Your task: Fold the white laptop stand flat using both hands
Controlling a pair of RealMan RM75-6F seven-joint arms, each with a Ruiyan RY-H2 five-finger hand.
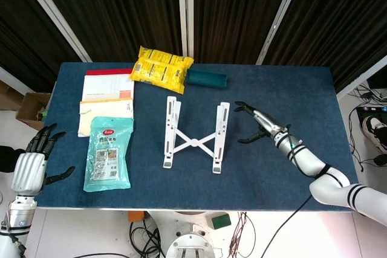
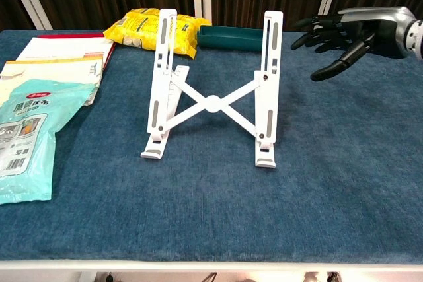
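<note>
Laptop stand is standing open in the middle of the blue tabletop. It is looking light, stiff and hinged, so gripping both side rails seems best. Right hand is hovering nearby, fingers spread. Left hand is waiting far off, fingers spread.

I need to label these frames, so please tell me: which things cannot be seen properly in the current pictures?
- Left hand: seen only in the head view, off the table's left edge; absent from the chest view.
- Teal snack bag: cut by the chest view's left edge; its print is too small to read.
- Green case: partly hidden behind the white laptop stand in the chest view.
- Right hand: wrist cut by the chest view's right edge.
</note>
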